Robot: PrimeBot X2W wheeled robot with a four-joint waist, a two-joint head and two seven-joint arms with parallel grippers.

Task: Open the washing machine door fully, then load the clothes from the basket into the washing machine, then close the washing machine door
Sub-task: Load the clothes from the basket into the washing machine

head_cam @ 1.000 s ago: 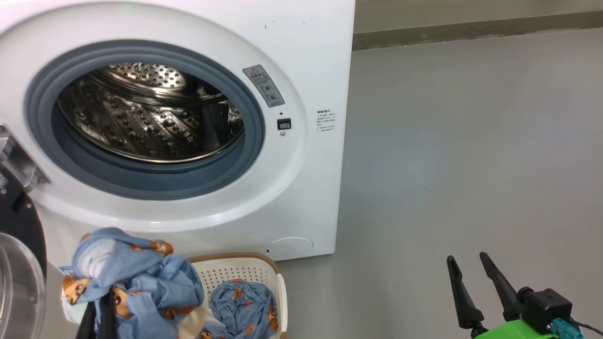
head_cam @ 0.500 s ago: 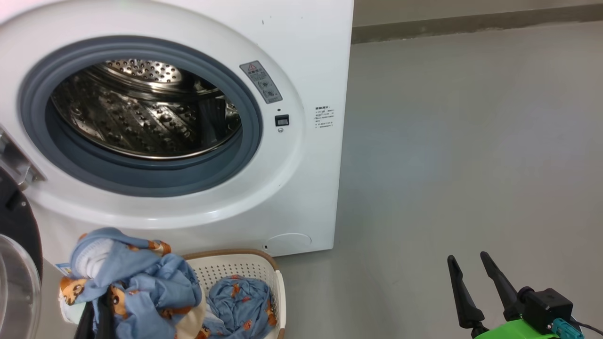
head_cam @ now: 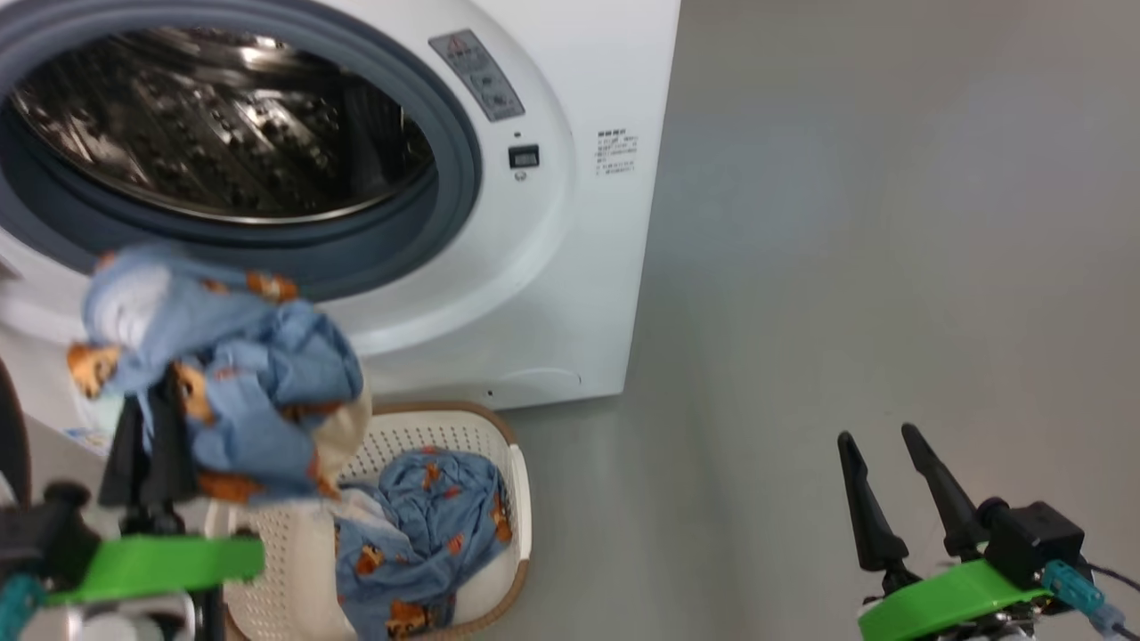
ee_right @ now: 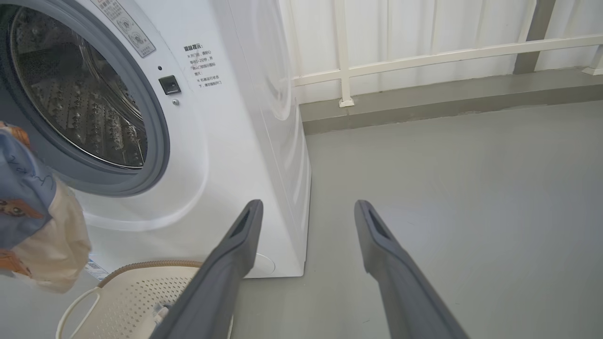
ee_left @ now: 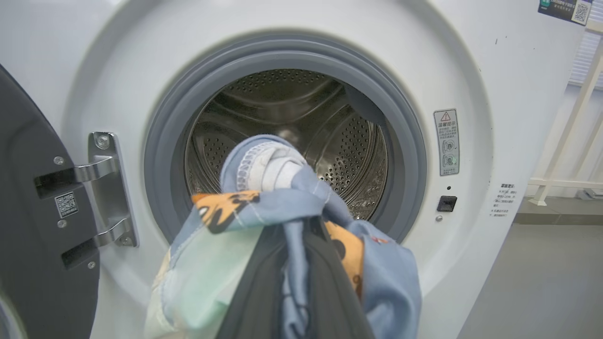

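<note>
Your door step looks done: the washing machine door (ee_left: 28, 212) stands swung aside at the left edge of the left wrist view. The drum (ee_left: 358, 141) of the washing machine (head_cam: 606, 267) looks bare as far as you can see.

You are mid-load. The left fingers (ee_left: 325, 292) are clamped on a bundle of the clothes (head_cam: 223, 374), blue with orange prints and a cream piece. It hangs at the lower left of the head view, in front of the grey rubber ring (head_cam: 459, 178) and not yet inside. More blue clothes lie in the basket (head_cam: 419, 436) at bottom centre, on the floor (head_cam: 846, 267) just before the machine. The right fingers (ee_right: 231, 259) stand wide apart at lower right, holding nothing.

Left for you: put this bundle in, fetch the rest, shut the door.
</note>
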